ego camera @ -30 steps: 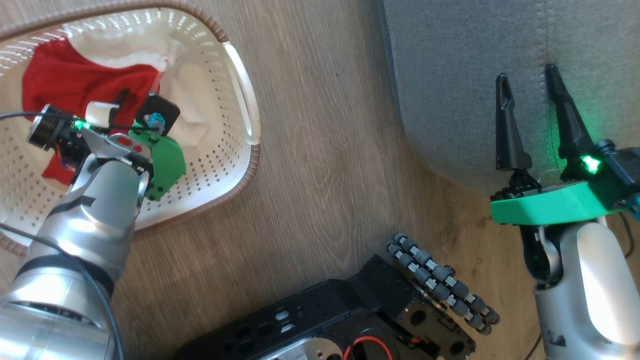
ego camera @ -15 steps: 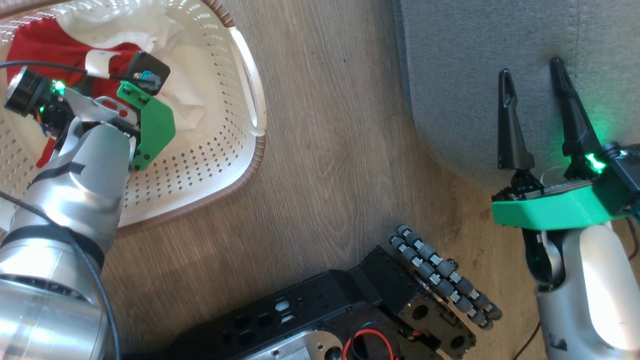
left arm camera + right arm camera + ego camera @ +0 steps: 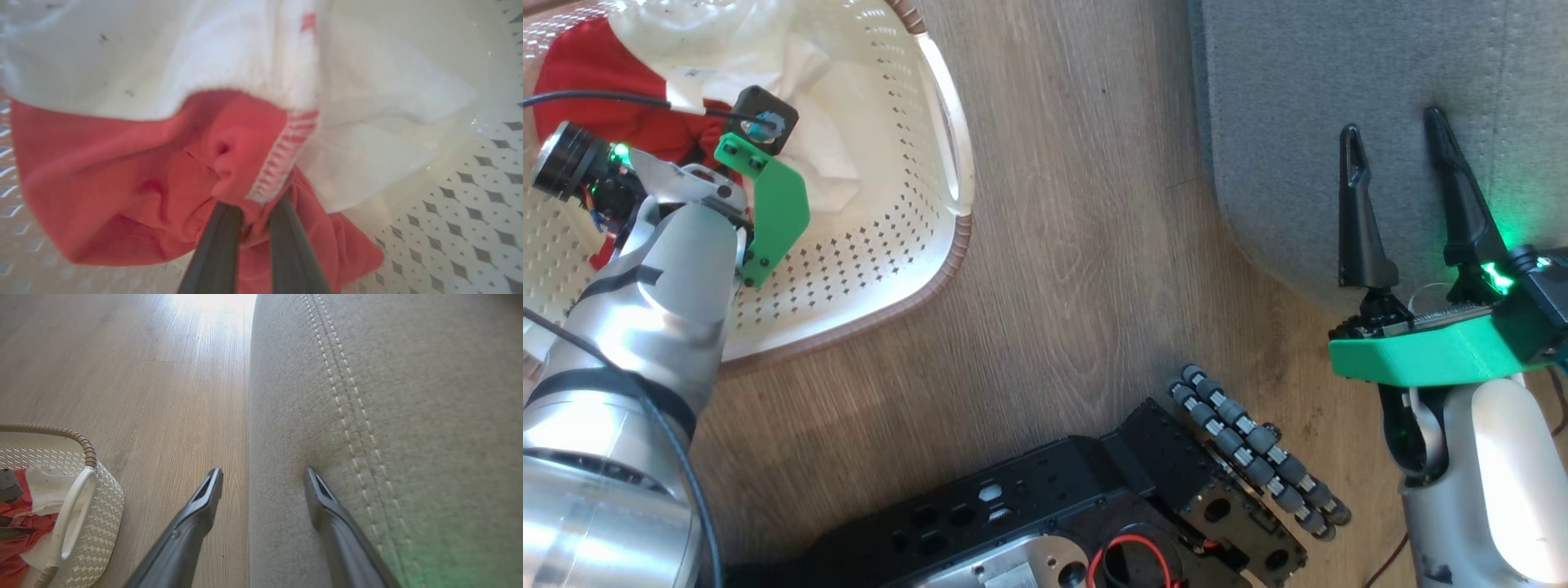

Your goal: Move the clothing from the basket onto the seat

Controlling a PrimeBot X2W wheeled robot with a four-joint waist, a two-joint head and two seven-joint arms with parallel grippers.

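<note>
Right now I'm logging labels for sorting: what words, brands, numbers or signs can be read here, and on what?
No text can be read in these pictures.
clothing: no print seen on the red fabric.
basket: no lettering seen.
seat: no lettering seen.

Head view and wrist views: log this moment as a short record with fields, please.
basket: on the wood floor, to the robot's left of the seat
clothing: red with white trim, inside the basket
seat: grey, no clothing on the part in view
left claw: closed on a fold of the clothing
right claw: open, empty, at the seat's edge
task status: transfer not yet done
</note>
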